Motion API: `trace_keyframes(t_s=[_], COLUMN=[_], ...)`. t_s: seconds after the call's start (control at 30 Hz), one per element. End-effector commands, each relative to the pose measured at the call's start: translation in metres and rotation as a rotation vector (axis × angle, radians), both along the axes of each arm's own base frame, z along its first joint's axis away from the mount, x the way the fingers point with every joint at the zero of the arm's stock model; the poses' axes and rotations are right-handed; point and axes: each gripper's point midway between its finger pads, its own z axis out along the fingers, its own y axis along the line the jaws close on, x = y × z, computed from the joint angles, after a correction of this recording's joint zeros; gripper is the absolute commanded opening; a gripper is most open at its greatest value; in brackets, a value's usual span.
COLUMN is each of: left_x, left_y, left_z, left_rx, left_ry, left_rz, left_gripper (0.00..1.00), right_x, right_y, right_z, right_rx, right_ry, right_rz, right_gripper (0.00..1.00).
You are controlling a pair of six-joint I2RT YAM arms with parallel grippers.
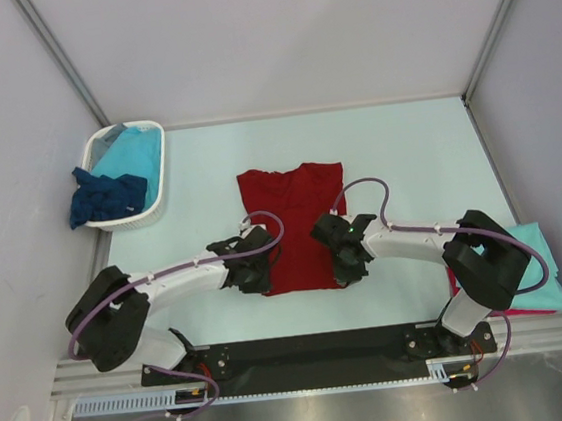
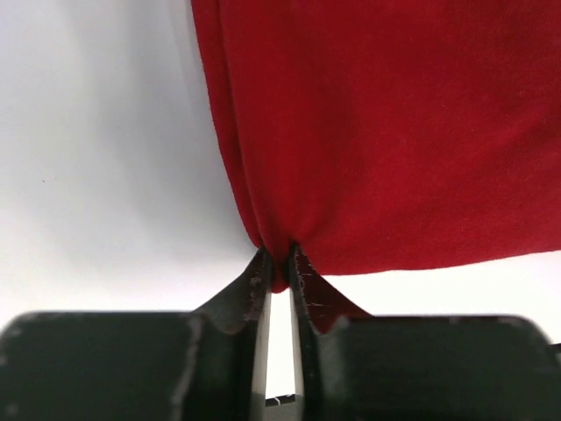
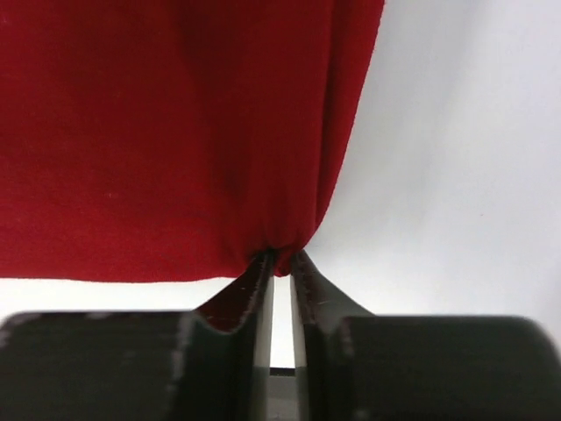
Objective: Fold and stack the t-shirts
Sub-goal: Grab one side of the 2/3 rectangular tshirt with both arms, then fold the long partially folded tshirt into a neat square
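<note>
A dark red t-shirt lies flat in the middle of the table, folded to a rectangle with its neck at the far end. My left gripper is shut on the shirt's near left corner, and the left wrist view shows the red cloth bunched between the tips of that gripper. My right gripper is shut on the near right corner; the right wrist view shows the cloth pinched between the tips of that gripper.
A white basket at the far left holds a turquoise t-shirt, and a dark navy t-shirt hangs over its rim. At the near right lies a stack with a turquoise t-shirt on a red one, partly behind my right arm.
</note>
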Motion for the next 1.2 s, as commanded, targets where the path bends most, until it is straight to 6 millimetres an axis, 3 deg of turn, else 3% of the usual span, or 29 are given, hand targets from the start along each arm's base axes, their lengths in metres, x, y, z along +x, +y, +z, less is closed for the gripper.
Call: trace_keyframes(t_s=[0.0, 0.1, 0.27, 0.4, 0.53, 0.73, 1.17], left_x=[-0.010, -0.008, -0.008, -0.002, 0.027, 0.059, 0.119], left_y=[0.011, 0.010, 0.013, 0.012, 0.002, -0.013, -0.007], left_z=[-0.019, -0.017, -0.009, 0.014, 0.059, 0.099, 0.117], left_rx=[0.051, 0.048, 0.052, 0.028, 0.006, 0.009, 0.032], left_ry=[0.059, 0.050, 0.028, -0.029, -0.153, -0.230, -0.283], left_rz=[0.002, -0.003, -0.006, -0.003, 0.009, 0.003, 0.085], left_gripper=[0.10, 0.00, 0.00, 0.00, 0.00, 0.00, 0.00], right_x=[0.013, 0.011, 0.009, 0.006, 0.024, 0.053, 0.120], right_y=[0.002, 0.000, -0.003, -0.005, 0.001, 0.004, -0.011], right_z=[-0.012, -0.012, -0.005, 0.019, 0.048, 0.075, 0.098], right_rx=[-0.010, -0.013, -0.021, -0.014, 0.014, 0.008, -0.004], right_ry=[-0.042, -0.041, -0.055, -0.103, -0.171, -0.241, -0.319], right_rz=[-0.024, -0.026, -0.035, -0.039, -0.051, -0.047, -0.091], right_gripper=[0.11, 0.03, 0.00, 0.00, 0.00, 0.00, 0.00])
